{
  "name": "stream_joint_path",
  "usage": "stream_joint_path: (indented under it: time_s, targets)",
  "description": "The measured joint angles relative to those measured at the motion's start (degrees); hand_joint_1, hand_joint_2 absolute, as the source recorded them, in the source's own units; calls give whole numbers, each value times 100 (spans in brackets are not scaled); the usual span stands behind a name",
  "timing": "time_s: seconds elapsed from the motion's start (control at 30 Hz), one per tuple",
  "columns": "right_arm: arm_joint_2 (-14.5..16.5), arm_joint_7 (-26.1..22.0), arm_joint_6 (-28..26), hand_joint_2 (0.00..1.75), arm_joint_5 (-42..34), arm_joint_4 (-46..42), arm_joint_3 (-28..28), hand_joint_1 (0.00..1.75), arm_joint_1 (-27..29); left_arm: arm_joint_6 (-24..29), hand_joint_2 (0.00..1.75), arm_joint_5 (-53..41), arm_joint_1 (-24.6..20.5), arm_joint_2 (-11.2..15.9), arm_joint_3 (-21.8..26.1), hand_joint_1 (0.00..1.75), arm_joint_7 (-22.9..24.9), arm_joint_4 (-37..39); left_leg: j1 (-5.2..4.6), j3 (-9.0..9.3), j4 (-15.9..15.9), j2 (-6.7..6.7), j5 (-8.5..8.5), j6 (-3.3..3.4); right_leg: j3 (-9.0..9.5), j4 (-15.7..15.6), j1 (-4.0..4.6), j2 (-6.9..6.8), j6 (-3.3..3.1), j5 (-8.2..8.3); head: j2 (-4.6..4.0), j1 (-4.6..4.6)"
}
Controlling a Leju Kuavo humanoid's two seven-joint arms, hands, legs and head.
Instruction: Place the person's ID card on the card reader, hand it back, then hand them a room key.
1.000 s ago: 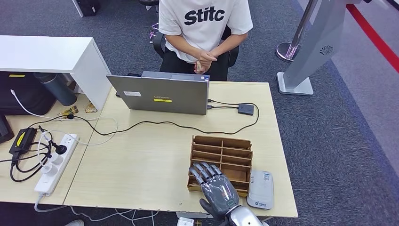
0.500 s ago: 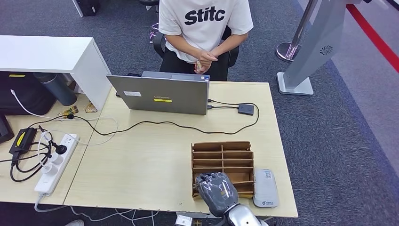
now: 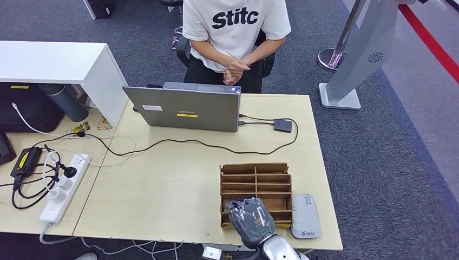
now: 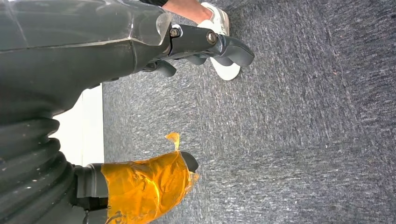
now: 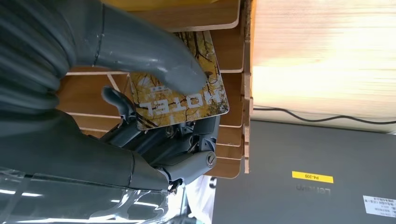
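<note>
Right robot hand (image 3: 250, 220), fingers newly curled, pinching hotel key card (image 5: 180, 95) over wooden organizer (image 3: 255, 179) near edge.

laptop (image 3: 187, 106): 1 | wooden organizer (image 3: 255, 186): 1 | card reader (image 3: 306, 216): 1 | power strip (image 3: 64, 187): 1 | person (image 3: 234, 32): 1 | hotel card (image 5: 180, 88): 1

My light wood desk (image 3: 168, 189) carries a grey laptop (image 3: 184, 108) at its far edge, a black cable (image 3: 178, 143) trailing across to a small black box (image 3: 282, 125), and a wooden compartment organizer (image 3: 255, 181) near my edge with the pale card reader (image 3: 306, 216) just beside it. On the adjoining table (image 3: 21, 216) lies a white power strip (image 3: 65, 187) among tangled cords.
</note>
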Motion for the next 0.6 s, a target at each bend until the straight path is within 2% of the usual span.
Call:
stream_joint_path:
  time_s: [0.23, 0.43, 0.6]
  targets:
    - [8, -14, -147, 175, 160, -69, -92, 167, 36, 0, 175, -35, 1, 0, -1, 0, 0, 0, 0, 0, 0, 0, 0, 0, 0, 0, 0, 0, 0, 0, 0, 1]
    - [11, -107, -396, 175, 183, -482, -156, 175, 34, -4, 175, -78, 2, 0, -5, 0, 0, 1, 0, 0, 0, 0, 0, 0, 1, 0, 0, 0, 0, 0, 0, 0]
    - [42, -191, -498, 175, 143, -816, -220, 175, -41, -20, 175, -122, 2, 0, -9, 0, 0, 0, 0, 0, 0, 0, 1, 0, 0, 1, 0, 0, 0, 0, 0, 0]
